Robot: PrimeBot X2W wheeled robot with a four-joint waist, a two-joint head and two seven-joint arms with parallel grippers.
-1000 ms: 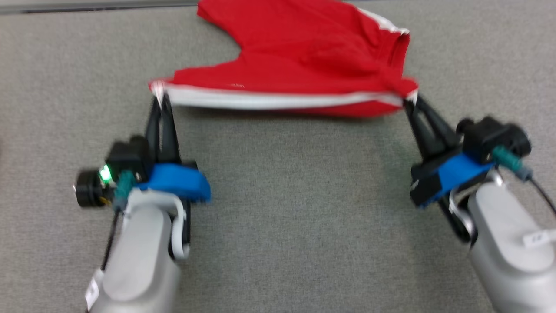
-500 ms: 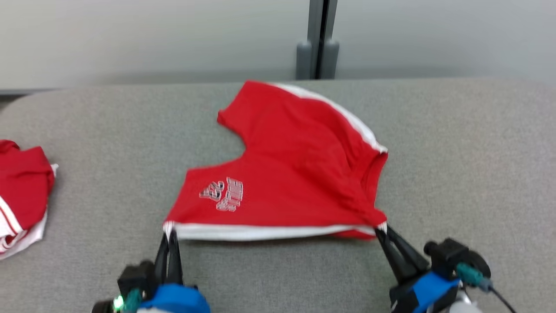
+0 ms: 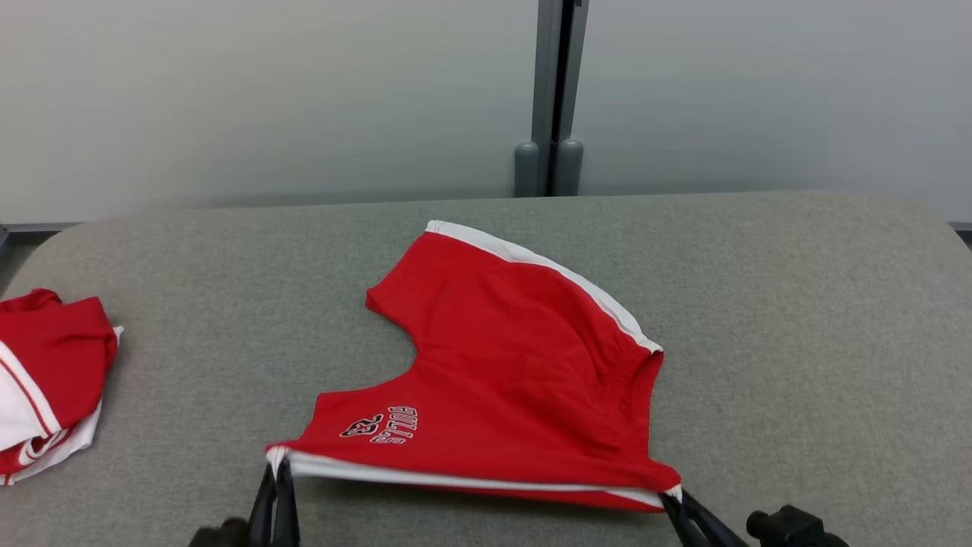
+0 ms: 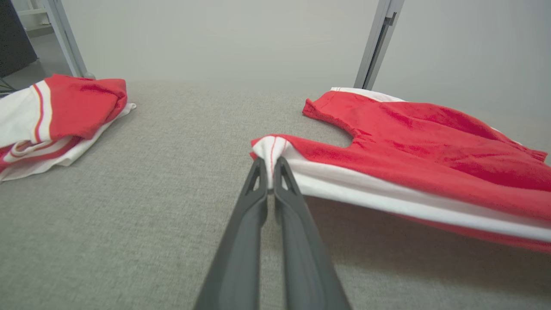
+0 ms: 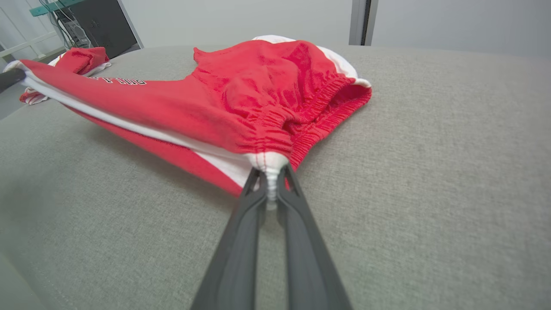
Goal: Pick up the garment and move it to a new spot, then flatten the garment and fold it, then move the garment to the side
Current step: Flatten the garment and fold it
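The garment (image 3: pixel 509 365) is a pair of red shorts with white side stripes and a small printed logo, lying spread on the grey padded table (image 3: pixel 797 319). Its near edge is lifted and stretched taut between my two grippers. My left gripper (image 3: pixel 276 469) is shut on the near left corner, seen close up in the left wrist view with the gripper (image 4: pixel 271 165) pinching the white hem of the garment (image 4: pixel 409 142). My right gripper (image 3: pixel 673 497) is shut on the near right corner at the elastic waistband; in the right wrist view the gripper (image 5: pixel 270 176) clamps the bunched garment (image 5: pixel 258 99).
A second red and white piece of clothing (image 3: pixel 45 387) lies folded at the table's left edge, also seen in the left wrist view as a folded pile (image 4: pixel 56 116). A pale wall with a grey vertical post (image 3: pixel 548 99) stands behind the table. Bare grey table lies to the right.
The head camera has tilted up, so the arms have slid down out of the picture and the wall appears. Both grippers keep their hold on the stretched near edge.
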